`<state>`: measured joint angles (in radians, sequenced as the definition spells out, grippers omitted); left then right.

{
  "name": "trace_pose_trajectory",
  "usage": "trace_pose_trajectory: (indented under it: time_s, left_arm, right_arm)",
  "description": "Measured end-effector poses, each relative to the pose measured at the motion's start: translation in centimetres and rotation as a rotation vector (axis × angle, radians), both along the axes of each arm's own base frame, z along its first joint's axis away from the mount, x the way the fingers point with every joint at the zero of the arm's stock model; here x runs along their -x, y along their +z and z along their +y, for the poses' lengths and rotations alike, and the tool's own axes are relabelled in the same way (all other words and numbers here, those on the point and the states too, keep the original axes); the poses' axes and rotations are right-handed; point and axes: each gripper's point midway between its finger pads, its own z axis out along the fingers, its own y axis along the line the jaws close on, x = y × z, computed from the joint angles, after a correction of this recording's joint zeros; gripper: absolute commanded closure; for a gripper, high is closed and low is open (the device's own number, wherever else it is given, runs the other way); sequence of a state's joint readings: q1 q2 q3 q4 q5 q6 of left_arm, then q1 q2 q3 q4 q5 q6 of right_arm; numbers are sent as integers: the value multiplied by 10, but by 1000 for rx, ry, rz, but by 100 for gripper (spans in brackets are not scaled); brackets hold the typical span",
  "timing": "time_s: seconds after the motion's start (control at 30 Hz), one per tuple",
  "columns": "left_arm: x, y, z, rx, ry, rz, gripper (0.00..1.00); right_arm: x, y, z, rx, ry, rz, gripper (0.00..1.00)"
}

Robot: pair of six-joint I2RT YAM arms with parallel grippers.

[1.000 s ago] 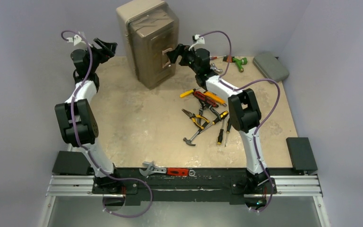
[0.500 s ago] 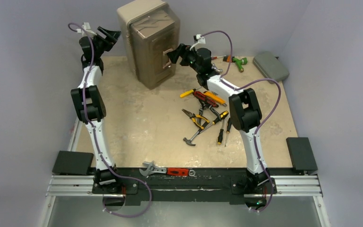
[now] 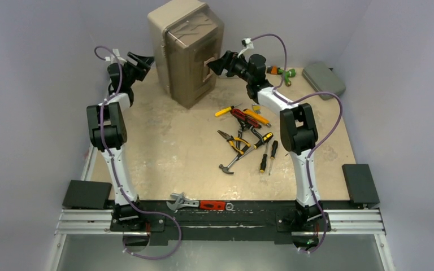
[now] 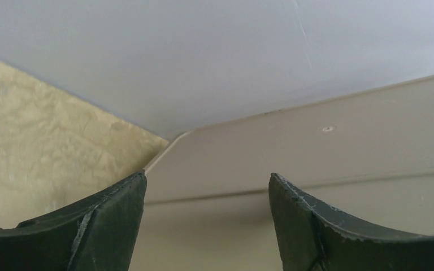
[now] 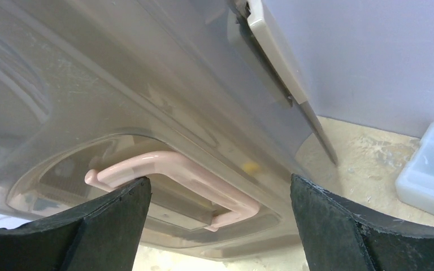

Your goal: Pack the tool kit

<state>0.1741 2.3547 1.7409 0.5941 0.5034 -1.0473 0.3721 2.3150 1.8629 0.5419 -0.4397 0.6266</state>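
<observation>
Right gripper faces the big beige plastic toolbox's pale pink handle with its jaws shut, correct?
No. The right wrist view shows the right gripper open, jaws wide, facing the pale pink handle of the beige toolbox.

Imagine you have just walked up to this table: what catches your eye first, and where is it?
The big beige toolbox stands on end at the far side of the table, its pale pink handle turned toward the right gripper. That gripper and the left gripper, both open, flank the box on either side. Right of centre lies a loose heap of hand tools with yellow, red and black handles.
</observation>
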Motion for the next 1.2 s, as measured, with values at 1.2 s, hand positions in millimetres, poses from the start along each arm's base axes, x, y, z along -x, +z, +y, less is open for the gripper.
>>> trace_pose_trajectory:
  time_s: [1.2]
  left_arm:
    - [242, 101, -67, -167, 45, -159, 22]
  right_arm:
    - [1, 38, -37, -182, 186, 104, 9]
